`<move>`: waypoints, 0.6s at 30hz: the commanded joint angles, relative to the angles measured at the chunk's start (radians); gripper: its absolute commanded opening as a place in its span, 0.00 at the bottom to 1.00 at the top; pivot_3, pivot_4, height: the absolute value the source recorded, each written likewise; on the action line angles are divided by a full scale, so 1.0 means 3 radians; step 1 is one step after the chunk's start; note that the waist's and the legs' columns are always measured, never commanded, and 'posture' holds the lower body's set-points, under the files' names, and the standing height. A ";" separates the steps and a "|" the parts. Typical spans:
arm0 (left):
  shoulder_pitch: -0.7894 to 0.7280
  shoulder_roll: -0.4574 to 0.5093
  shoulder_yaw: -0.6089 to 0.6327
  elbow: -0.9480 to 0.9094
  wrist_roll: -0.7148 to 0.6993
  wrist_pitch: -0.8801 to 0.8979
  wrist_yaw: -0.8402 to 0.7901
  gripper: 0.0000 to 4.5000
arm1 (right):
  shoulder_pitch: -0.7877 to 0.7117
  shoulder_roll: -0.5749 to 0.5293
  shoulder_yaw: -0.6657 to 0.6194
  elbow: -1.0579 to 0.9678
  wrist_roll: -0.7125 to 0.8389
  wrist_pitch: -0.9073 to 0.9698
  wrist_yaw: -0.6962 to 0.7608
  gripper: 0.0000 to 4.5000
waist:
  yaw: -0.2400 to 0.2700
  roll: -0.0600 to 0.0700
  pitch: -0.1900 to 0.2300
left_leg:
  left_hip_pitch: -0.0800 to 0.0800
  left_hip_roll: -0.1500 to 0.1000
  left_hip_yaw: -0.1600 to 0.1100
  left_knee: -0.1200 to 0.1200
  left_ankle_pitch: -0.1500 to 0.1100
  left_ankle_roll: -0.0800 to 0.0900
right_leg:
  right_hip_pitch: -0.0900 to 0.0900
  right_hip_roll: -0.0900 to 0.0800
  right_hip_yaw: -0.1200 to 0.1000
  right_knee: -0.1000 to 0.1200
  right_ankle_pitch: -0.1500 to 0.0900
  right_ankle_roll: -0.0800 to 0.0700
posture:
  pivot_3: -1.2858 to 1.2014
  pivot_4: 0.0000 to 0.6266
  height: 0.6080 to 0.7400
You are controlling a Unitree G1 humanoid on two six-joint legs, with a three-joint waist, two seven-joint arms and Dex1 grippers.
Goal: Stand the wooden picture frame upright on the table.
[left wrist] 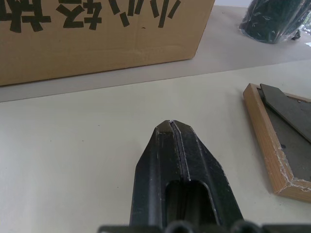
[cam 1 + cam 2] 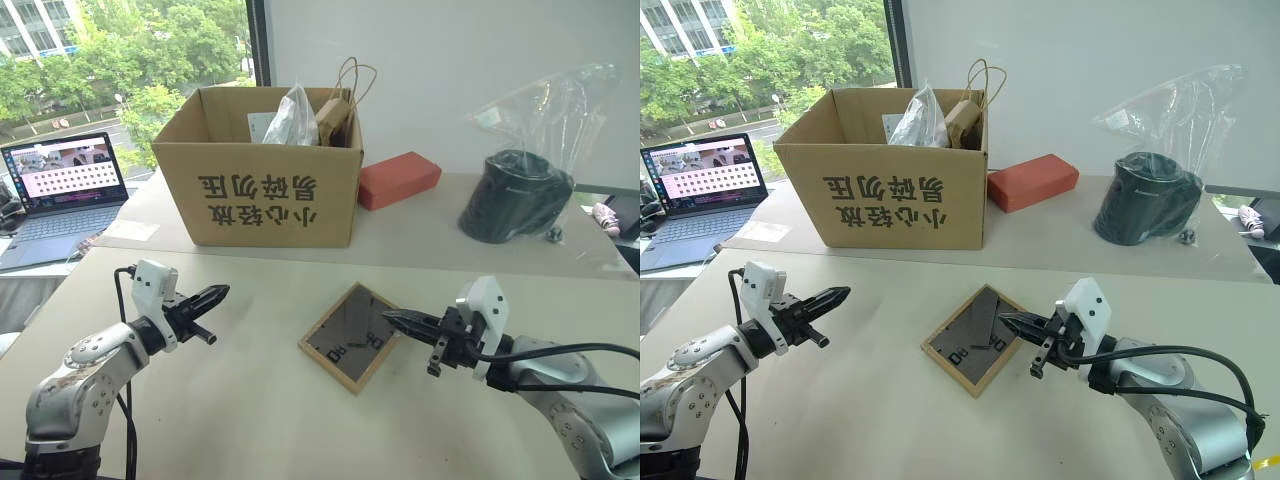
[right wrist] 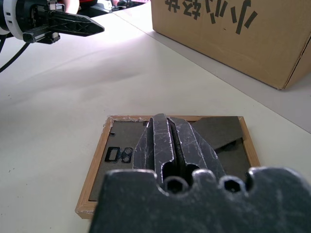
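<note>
Left eye view: wooden picture frame [image 2: 352, 336] flat, back up, lower centre on counter [image 2: 250, 400], corners diamond-wise, long axis upper-right to lower-left; closed right pincer [image 2: 388, 318] over its right corner, closed left pincer [image 2: 224, 292] well left.

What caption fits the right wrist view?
Shut right gripper over the face-down frame on the table.

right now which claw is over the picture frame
The right claw: its shut tips sit above the near-right edge of the wooden picture frame. The left claw is off to the frame's left, over bare table.
</note>
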 commanded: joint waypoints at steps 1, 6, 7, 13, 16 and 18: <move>-0.0087 0.0016 -0.0058 0.0036 0.0046 -0.0124 -0.0025 0.00 | 0.0047 -0.0041 -0.0013 -0.0071 -0.0043 -0.0088 -0.0035 0.01 | 0.0000 0.0000 0.0000 | 0.0000 0.0000 0.0000 0.0000 0.0000 0.0000 | 0.0000 0.0000 0.0000 0.0000 0.0000 0.0000 | 0.52 0.24 1.00; -0.0533 0.0082 -0.0796 0.0805 0.0692 -0.0488 -0.0234 0.00 | 0.0337 -0.0235 0.0050 -0.0162 -0.0149 0.0221 -0.0193 0.01 | 0.0045 0.0000 0.0000 | -0.0001 -0.0002 0.0000 0.0002 0.0000 0.0000 | 0.0001 -0.0001 -0.0001 -0.0002 0.0000 0.0000 | 0.52 0.24 1.00; -0.0646 0.0070 -0.0927 0.0983 0.0791 -0.0608 -0.0336 0.00 | 0.0393 -0.0243 0.0037 -0.0193 -0.0114 0.0280 -0.0225 0.01 | 0.0043 -0.0001 0.0000 | -0.0003 -0.0002 0.0000 0.0003 0.0000 0.0000 | 0.0001 -0.0001 -0.0001 -0.0004 0.0000 0.0000 | 0.52 0.24 1.00; -0.1490 -0.0275 -0.1687 0.2109 0.1295 -0.1249 -0.0955 0.00 | 0.0620 -0.0387 0.0275 -0.0348 -0.0318 0.0570 -0.0497 0.01 | 0.0020 -0.0002 0.0001 | -0.0007 -0.0002 0.0000 0.0002 0.0000 0.0000 | -0.0002 0.0000 -0.0002 -0.0005 0.0000 0.0000 | 0.52 0.24 1.00; -0.1843 -0.0553 -0.1893 0.2631 0.1495 -0.1563 -0.1095 0.00 | 0.0501 -0.0277 0.0487 -0.0309 -0.0503 0.0772 -0.0824 0.01 | 0.0009 -0.0003 0.0001 | -0.0006 -0.0003 0.0000 0.0004 0.0000 0.0000 | -0.0001 0.0000 -0.0002 -0.0004 0.0000 0.0002 | 0.52 0.24 1.00; -0.1987 -0.0700 -0.2033 0.2906 0.1654 -0.1741 -0.1160 0.00 | 0.0345 -0.0155 0.0664 -0.0259 -0.0648 0.0933 -0.1055 0.01 | -0.0013 -0.0003 0.0001 | -0.0007 -0.0002 0.0000 0.0004 0.0000 0.0000 | -0.0002 0.0000 -0.0001 -0.0004 0.0000 0.0002 | 0.52 0.24 1.00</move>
